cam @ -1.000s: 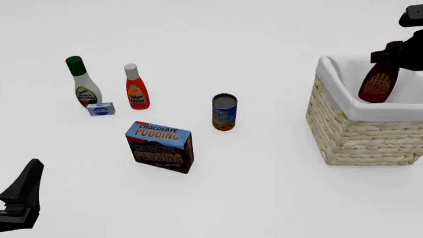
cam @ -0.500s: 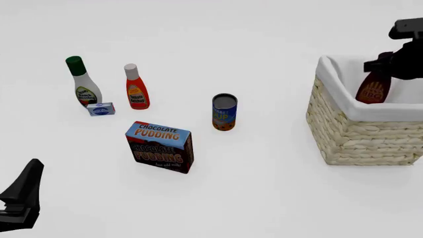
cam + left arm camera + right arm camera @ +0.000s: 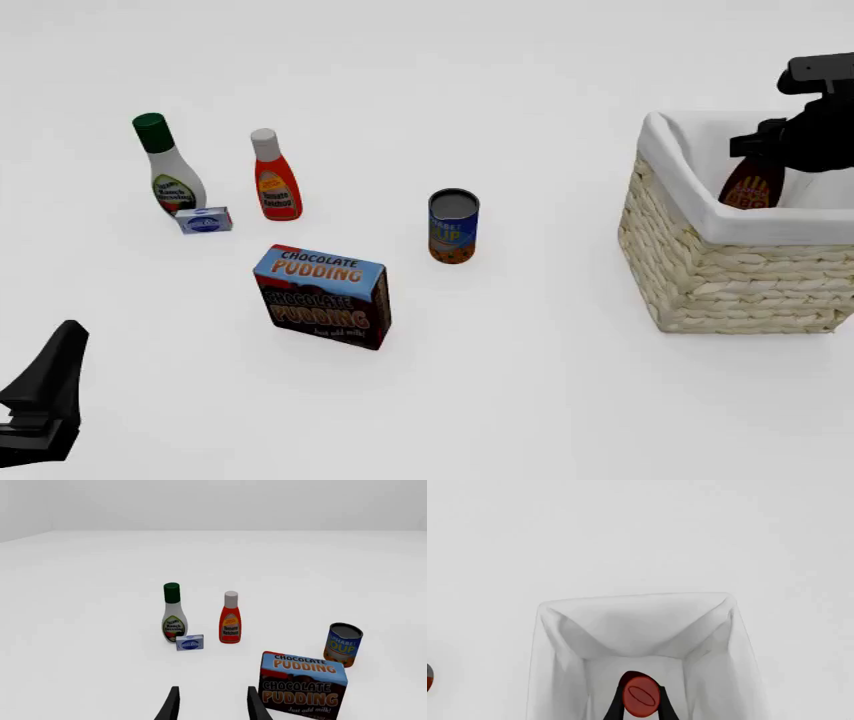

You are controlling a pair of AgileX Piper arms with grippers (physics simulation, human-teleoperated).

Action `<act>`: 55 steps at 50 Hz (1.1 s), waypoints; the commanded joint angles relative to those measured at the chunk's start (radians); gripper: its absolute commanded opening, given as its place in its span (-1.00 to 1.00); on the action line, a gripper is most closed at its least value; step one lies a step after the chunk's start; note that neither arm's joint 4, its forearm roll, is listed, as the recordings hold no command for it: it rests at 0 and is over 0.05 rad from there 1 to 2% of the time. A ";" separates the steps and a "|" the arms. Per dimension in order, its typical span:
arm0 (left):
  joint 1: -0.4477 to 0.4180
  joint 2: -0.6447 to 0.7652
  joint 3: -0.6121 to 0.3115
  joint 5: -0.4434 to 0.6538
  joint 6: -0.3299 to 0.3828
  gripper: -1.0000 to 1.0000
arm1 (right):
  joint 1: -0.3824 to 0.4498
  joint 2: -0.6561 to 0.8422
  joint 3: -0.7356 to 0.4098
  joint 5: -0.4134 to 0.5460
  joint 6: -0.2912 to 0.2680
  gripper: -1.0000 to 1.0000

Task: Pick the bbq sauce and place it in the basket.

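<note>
At the right edge of the frame, the right gripper [image 3: 763,150] was clamped on the bbq sauce [image 3: 751,186], upright inside the basket [image 3: 707,270] for release; the left gripper [image 3: 210,705] waited with fingers apart, lower left.

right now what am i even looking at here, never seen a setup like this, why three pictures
It is a simulated table with two robot arms, each ending in a claw. One picture comes from a fixed camera above the arms; the other two come from small cameras behind each claw.

The right claw grips the bbq sauce by its red cap and holds it inside the basket. The left claw waits open, holding nothing.

On the table stand a ranch dressing bottle, a ketchup bottle, a small blue box, a soup can and a chocolate pudding box.
</note>
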 commanded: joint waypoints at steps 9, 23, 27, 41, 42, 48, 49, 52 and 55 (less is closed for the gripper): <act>0.000 0.000 0.000 0.000 0.000 1.00 | -0.004 0.021 -0.001 -0.018 0.010 -1.00; 0.000 0.000 0.000 0.000 0.000 1.00 | -0.009 0.040 -0.004 -0.024 0.005 -1.00; 0.000 0.000 0.000 0.000 0.000 1.00 | -0.009 0.050 -0.008 -0.026 0.005 -1.00; 0.000 0.000 0.000 0.000 0.000 1.00 | -0.013 0.068 -0.004 -0.038 -0.003 -1.00; 0.000 0.000 0.000 0.000 0.000 1.00 | -0.013 0.068 -0.004 -0.038 -0.003 -1.00; 0.000 0.000 0.000 0.000 0.000 1.00 | -0.015 0.072 0.002 -0.043 -0.005 -1.00; 0.000 0.000 0.000 0.000 0.000 1.00 | -0.015 0.073 0.004 -0.045 -0.006 -1.00; 0.000 0.000 0.000 0.000 0.000 1.00 | -0.016 0.076 0.008 -0.047 -0.007 -1.00; 0.000 0.000 0.000 0.000 0.000 1.00 | -0.014 0.078 0.012 -0.050 -0.007 -1.00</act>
